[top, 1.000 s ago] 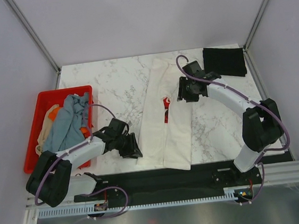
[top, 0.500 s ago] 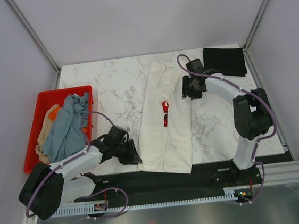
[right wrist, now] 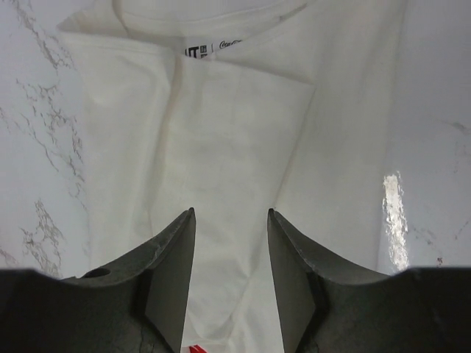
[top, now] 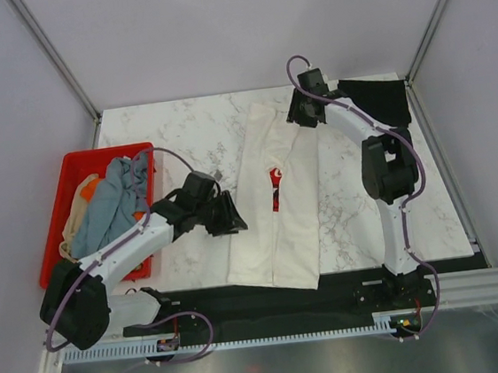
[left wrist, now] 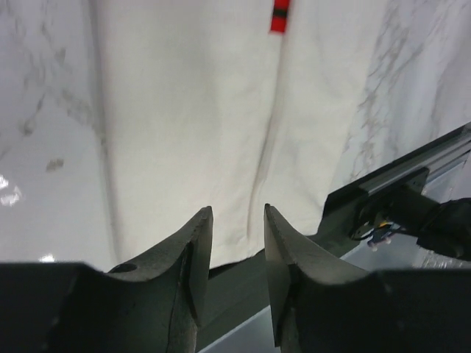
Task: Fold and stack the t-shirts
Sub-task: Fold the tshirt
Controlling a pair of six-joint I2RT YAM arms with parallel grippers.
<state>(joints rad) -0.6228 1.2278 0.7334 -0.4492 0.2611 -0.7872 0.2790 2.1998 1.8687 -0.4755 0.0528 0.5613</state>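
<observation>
A cream-white t-shirt (top: 281,236) lies folded into a long narrow strip down the middle of the marble table, its red print (top: 276,188) showing at the fold. My left gripper (top: 234,221) hovers open just off the strip's left edge; in the left wrist view the cream cloth (left wrist: 191,110) and the print (left wrist: 278,16) lie beyond my empty gripper (left wrist: 237,215). My right gripper (top: 298,114) stands open at the collar end; in its wrist view the gripper (right wrist: 230,215) hangs over the cloth (right wrist: 235,125) below the neck label (right wrist: 199,51). A folded black t-shirt (top: 376,102) lies back right.
A red crate (top: 85,156) at the left holds a grey-blue shirt (top: 117,205), an orange one (top: 98,186) and a tan one (top: 75,224), heaped loosely. A black strip (top: 269,296) and a metal rail (left wrist: 383,191) run along the near edge. Grey walls enclose the table.
The left gripper has swung away from the near edge, up along the shirt's left side. The right arm has stretched back, carrying its gripper from the shirt's middle to the collar end.
</observation>
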